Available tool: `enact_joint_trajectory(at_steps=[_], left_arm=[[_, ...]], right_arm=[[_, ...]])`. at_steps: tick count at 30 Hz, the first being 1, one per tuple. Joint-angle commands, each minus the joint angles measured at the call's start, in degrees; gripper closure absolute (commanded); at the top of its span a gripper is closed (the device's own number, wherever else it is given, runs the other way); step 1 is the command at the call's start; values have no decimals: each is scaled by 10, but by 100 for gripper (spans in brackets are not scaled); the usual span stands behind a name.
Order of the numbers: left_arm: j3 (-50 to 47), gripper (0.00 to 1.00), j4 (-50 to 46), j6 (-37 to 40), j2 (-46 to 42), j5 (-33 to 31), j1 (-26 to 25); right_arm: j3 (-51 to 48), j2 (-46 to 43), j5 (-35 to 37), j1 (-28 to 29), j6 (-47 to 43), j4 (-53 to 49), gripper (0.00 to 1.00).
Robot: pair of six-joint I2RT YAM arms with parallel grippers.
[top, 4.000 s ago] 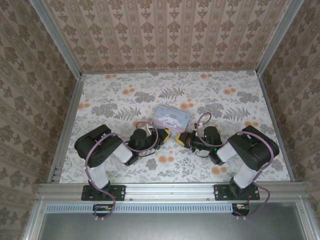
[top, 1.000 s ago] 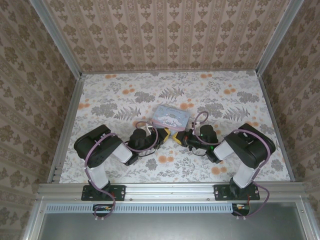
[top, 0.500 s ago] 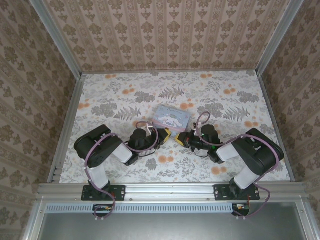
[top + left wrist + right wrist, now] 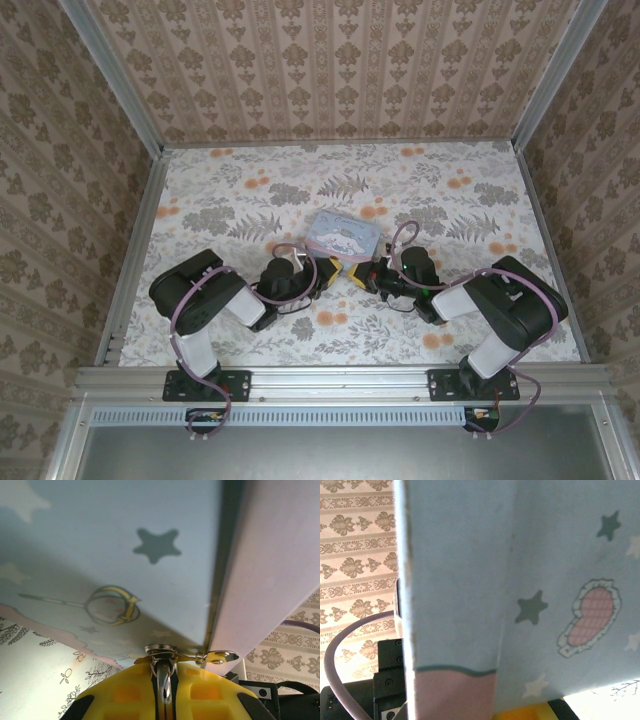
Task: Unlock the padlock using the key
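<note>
The padlock (image 4: 163,674) shows in the left wrist view as a thin bright metal loop, apparently its shackle, pinched between the yellow fingers (image 4: 125,690) of the left gripper (image 4: 163,662). Its body is hidden between them, so no colour can be told. A small ring at the fingertips links the loop to a flat metal tab (image 4: 220,656) that sticks out to the right; whether that tab is the key cannot be told.

From above, the lock is too small to pick out. The left gripper (image 4: 327,267) that clamps it sits just beside the near edge of the pale blue tin (image 4: 343,236), around the middle of the tabletop (image 4: 230,190).

The right gripper (image 4: 358,277) faces the left one tip to tip, close beside it. It is clenched, and what it holds, if anything, cannot be made out.

Against a second ago, the right arm's elbow has swung out toward the right and near edges, while its gripper tip has hardly shifted. The left arm and the tin lie as before.

Count: one padlock, one tab, one tin, two arms.
</note>
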Motion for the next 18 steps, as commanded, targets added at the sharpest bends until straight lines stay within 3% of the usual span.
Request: enact_joint_trajectory(at_steps=[1, 8, 14, 18], left_arm=[[14, 100, 22, 10, 1, 13, -7], [16, 100, 22, 2, -14, 16, -9], [17, 100, 22, -4, -26, 18, -13], [23, 100, 22, -7, -24, 19, -18]], right_arm=[[22, -3, 6, 4, -6, 1, 100], [17, 23, 21, 6, 1, 36, 100], [14, 81, 45, 10, 60, 170, 100], [28, 110, 37, 19, 62, 182, 100]])
